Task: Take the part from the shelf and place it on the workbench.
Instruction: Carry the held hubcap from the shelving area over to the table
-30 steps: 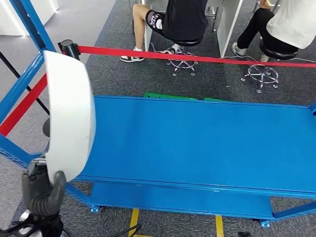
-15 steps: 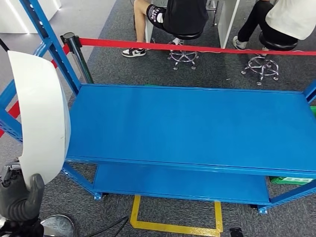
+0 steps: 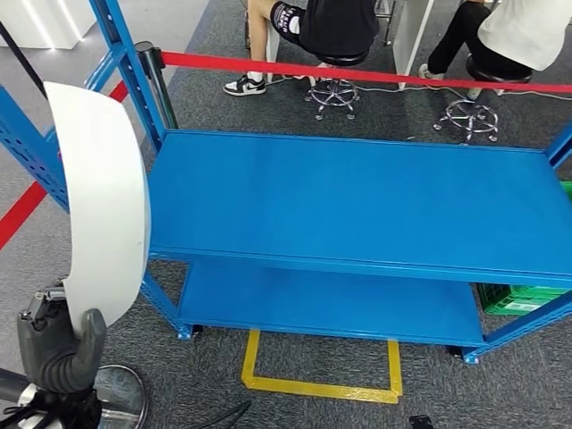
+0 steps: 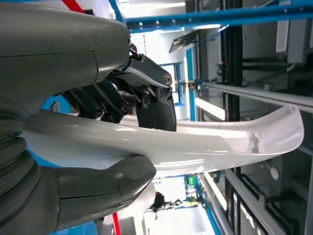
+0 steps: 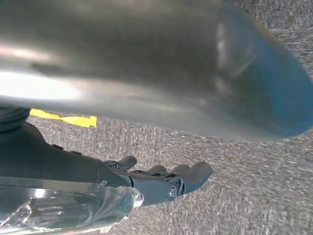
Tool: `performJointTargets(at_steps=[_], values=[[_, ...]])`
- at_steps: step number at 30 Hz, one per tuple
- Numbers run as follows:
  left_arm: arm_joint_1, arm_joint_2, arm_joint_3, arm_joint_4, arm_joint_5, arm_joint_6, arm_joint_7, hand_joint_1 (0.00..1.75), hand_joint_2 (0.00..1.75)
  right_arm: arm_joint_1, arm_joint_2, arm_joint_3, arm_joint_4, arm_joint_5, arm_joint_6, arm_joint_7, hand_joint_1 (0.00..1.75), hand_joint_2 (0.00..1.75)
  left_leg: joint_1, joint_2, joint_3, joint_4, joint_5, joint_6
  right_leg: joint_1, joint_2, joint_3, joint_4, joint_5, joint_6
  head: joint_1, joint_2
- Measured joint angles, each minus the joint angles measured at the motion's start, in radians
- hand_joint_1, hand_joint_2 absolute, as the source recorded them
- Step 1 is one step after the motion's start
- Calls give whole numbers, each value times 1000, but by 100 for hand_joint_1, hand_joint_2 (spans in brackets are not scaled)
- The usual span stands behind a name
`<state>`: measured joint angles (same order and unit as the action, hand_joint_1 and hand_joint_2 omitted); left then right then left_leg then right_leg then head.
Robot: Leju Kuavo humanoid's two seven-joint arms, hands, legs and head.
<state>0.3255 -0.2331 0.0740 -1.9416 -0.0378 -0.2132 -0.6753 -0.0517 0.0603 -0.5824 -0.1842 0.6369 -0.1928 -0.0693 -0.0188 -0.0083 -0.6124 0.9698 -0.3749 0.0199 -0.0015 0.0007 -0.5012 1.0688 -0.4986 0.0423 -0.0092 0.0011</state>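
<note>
My left hand (image 3: 61,353) grips a white curved shell part (image 3: 101,206) by its lower end and holds it upright at the lower left of the head view. In the left wrist view the part (image 4: 207,144) runs out long and thin between the thick thumb (image 4: 103,191) and the dark fingers (image 4: 155,105). The blue rack's upper shelf lies bare across the middle, to the right of the part. My right hand (image 5: 158,183) hangs over grey carpet with its fingers stretched out, holding nothing.
A lower blue shelf (image 3: 323,304) sits under the rack's upper shelf. Blue uprights (image 3: 128,63) and a barrier post (image 3: 156,80) stand at the far left corner, with red tape (image 3: 350,73) behind. Two people sit on stools beyond it. A green crate (image 3: 526,299) and yellow floor marking (image 3: 317,386) lie below.
The whole picture has shifted, so the camera has moved: the rack now sits squarer ahead, with the floor marking in view. My left hand still holds the white part.
</note>
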Motion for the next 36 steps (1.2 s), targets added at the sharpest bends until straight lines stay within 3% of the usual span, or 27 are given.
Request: performJointTargets(at_steps=[2,4,5,6,7,9,10,11,12,14,16,17,19,20,21,22,24,25,26,27,28,29,30,31,32,34,36], values=[[-2,3,-11,1,0,1,0,175,175,0,-2,0,-2,0,2,-2,0,0,-1,2,-7,2,18,-9,4,1,48,-86,-21,-6,-1,0],[-3,6,-19,2,0,1,0,175,175,3,-2,-1,-2,0,4,-3,0,0,1,2,-11,3,28,-20,5,-1,36,-92,-10,-18,0,0],[-2,7,-21,3,0,1,0,175,175,4,-3,-1,-2,0,4,-3,0,0,3,2,-17,12,12,-28,4,-3,26,-91,0,-26,-1,0],[-2,8,-22,3,0,2,0,175,175,4,-3,-1,-2,0,4,-3,0,0,4,2,-26,34,-20,-35,1,-5,16,-93,11,-34,-3,0],[-2,9,-23,3,0,3,0,175,175,4,-4,-2,-2,0,4,-3,0,0,8,1,-39,79,-73,-44,-1,-7,3,-93,25,-39,-5,0],[-3,14,-26,6,0,11,0,175,175,5,-5,-5,-3,3,6,-3,0,0,16,1,-66,204,-172,-57,-2,-7,-28,-92,51,-42,-8,0],[-4,17,-29,7,0,19,0,175,175,5,-6,-6,-3,6,8,-1,0,0,20,1,-73,259,-193,-63,-3,-7,-45,-90,65,-40,-8,0],[-6,21,-33,9,-1,29,0,175,175,6,-6,-7,-3,12,10,5,0,0,23,1,-65,284,-185,-66,-4,-7,-64,-88,79,-37,-8,0],[-9,26,-41,11,-1,43,0,175,175,6,-6,-8,-3,19,12,12,0,0,26,1,-44,278,-158,-69,-6,-7,-82,-85,91,-34,-8,0],[-18,37,-59,13,0,68,0,175,175,6,-7,-8,-3,34,18,13,0,0,31,1,45,181,-111,-73,-10,-7,-114,-79,114,-24,-8,0],[-27,46,-76,13,3,84,0,175,175,6,-11,-9,-5,39,29,-4,0,0,33,0,137,47,-121,-68,-10,-6,-136,-73,134,-12,-10,0],[-30,49,-84,13,5,90,0,175,175,6,-13,-9,-6,36,36,-13,0,0,31,-1,159,5,-135,-60,-10,-6,-143,-72,145,-5,-10,0],[-31,54,-94,15,12,99,0,175,175,9,-14,-10,-6,27,53,-21,0,0,26,-2,158,-19,-138,-36,-14,-5,-150,-78,168,8,-10,0],[-31,55,-97,17,16,104,0,175,175,13,-15,-11,-6,23,60,-22,0,0,25,-1,149,-18,-129,-26,-17,-5,-155,-76,163,14,-9,0],[-29,57,-99,20,17,111,0,175,175,17,-12,-12,-6,24,65,-24,0,0,24,0,141,-19,-119,-16,-19,-5,-162,-62,141,18,-8,0],[-27,58,-102,21,17,122,0,175,175,21,-6,-13,-6,27,66,-28,0,0,25,1,129,-20,-107,-8,-19,-5,-174,-25,97,21,-6,0],[-17,59,-105,23,15,142,0,175,175,23,14,-13,-6,38,54,-34,0,0,22,2,102,-18,-83,0,-18,-4,-205,104,-15,24,-2,0],[-11,61,-107,22,16,145,0,175,175,23,25,-13,-6,40,47,-32,0,0,20,3,86,-17,-70,1,-17,-4,-214,171,-49,24,0,0],[-7,63,-107,22,20,143,0,175,175,22,34,-14,-6,39,43,-26,0,0,18,3,69,-16,-57,1,-17,-4,-212,214,-55,23,0,0],[-4,65,-107,22,24,138,0,175,175,22,39,-15,-6,36,42,-19,0,0,17,3,52,-15,-45,1,-17,-4,-197,228,-41,22,0,0],[-2,66,-107,22,27,134,0,175,175,22,43,-16,-6,33,44,-16,0,0,16,2,35,-12,-33,-1,-16,-4,-161,204,-12,18,0,0],[-1,68,-108,22,29,132,0,175,175,20,44,-19,-6,30,48,-16,0,0,15,2,20,-9,-23,-4,-14,-4,-112,151,12,14,0,0],[0,69,-109,22,30,132,0,175,175,16,45,-21,-6,28,52,-19,0,0,14,1,7,-5,-13,-7,-12,-4,-56,79,15,10,0,0],[0,70,-109,22,31,132,0,175,175,12,45,-23,-6,27,56,-23,0,0,13,1,-3,-2,-4,-13,-10,-4,-3,3,6,6,-1,0],[1,71,-109,22,33,132,0,175,175,9,46,-25,-6,28,59,-24,0,0,13,2,-8,-1,5,-19,-7,-4,29,-51,-10,3,-1,0],[2,74,-108,22,37,131,0,175,175,9,49,-26,-6,31,62,-23,0,0,14,3,-11,-4,25,-32,-2,-4,41,-96,-20,-6,-1,0],[5,75,-107,22,38,129,0,175,175,12,53,-29,-6,34,64,-20,0,0,17,3,-20,5,9,-45,-4,-8,23,-96,-1,-22,-1,0]])
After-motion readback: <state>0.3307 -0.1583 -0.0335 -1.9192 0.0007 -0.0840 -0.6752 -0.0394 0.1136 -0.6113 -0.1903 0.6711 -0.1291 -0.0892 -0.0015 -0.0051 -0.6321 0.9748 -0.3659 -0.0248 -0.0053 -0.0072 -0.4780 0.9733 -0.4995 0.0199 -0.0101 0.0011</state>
